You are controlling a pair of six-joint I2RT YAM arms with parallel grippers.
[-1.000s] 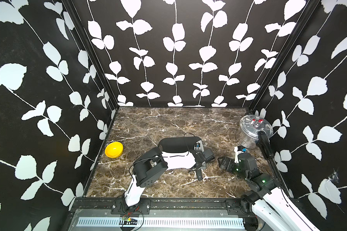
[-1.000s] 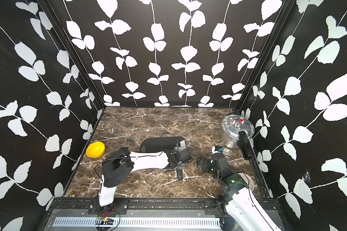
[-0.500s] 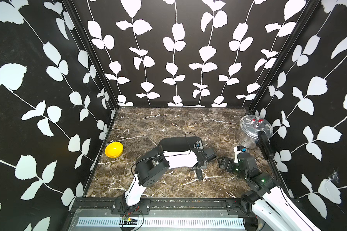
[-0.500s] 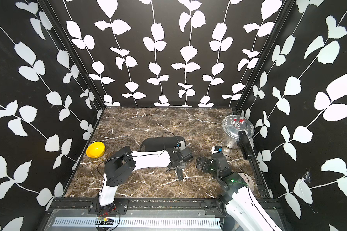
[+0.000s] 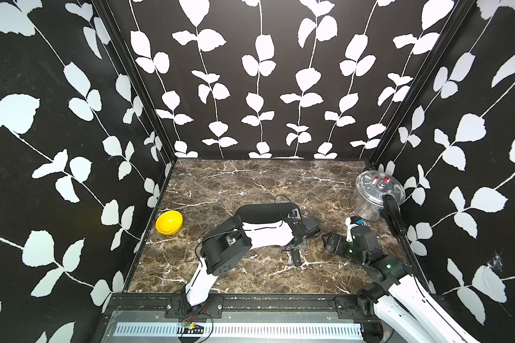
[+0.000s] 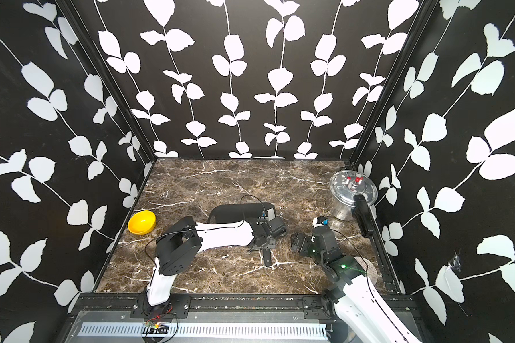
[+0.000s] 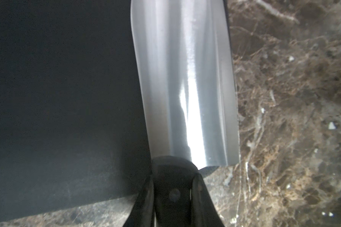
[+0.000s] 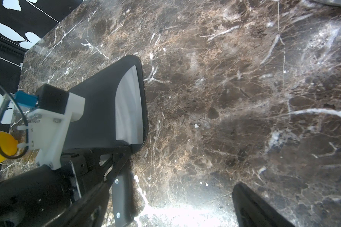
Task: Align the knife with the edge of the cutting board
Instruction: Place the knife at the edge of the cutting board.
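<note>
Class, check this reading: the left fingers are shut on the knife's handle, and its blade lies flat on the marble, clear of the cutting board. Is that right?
Not quite. The left fingers are shut on the handle of the knife, but its blade lies on the cutting board, along its edge, as the right wrist view shows.

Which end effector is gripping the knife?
The left end effector, clamped on the knife by its black handle; the right end effector is apart from it, holding nothing.
</note>
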